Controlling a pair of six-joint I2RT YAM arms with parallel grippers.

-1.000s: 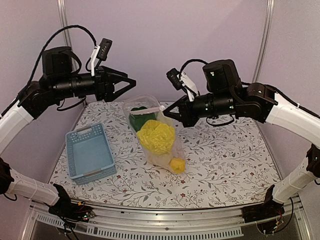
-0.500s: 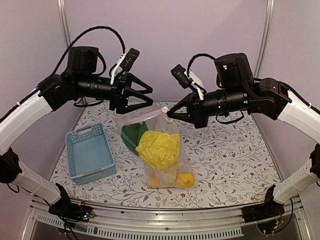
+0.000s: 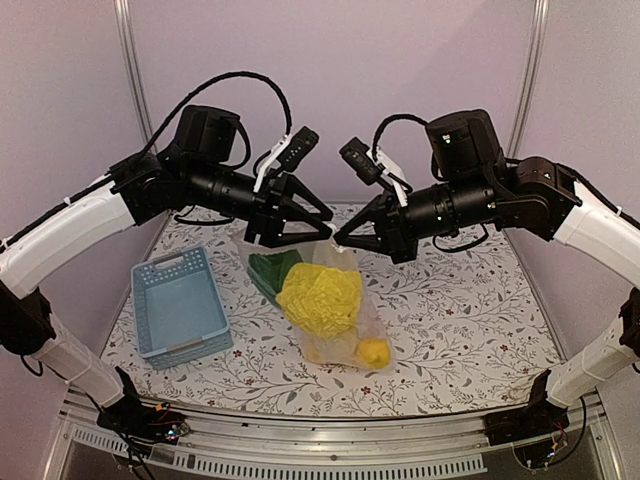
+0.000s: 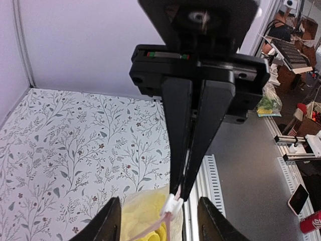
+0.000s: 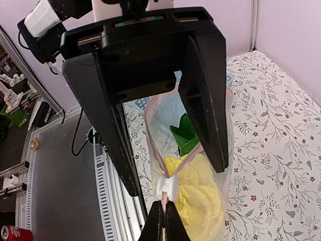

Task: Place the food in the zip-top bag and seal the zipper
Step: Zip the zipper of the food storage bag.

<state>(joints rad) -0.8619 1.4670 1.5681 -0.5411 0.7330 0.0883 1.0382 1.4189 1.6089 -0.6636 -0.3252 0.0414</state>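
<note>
Pinching the zipper (image 5: pixel 166 187) at its white slider, the right fingers (image 4: pixel 179 140) are pressed together, holding the mouth of the zip-top bag (image 5: pixel 163 113) up above the bench (image 3: pixel 450 310). The left fingers (image 5: pixel 203 95), well off to the side a second ago, have swung in and now straddle that mouth, spread but narrowing. With cabbage (image 3: pixel 320 295), bok choy (image 3: pixel 266 272) and yellow fruit (image 3: pixel 374 352) inside, loading looks finished; sealing is probably next.

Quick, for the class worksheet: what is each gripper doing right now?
Left gripper: open, fingers either side of the clear crinkly plastic bag top.
Right gripper: shut on that bag's top edge, just below the white zipper slider.
</note>
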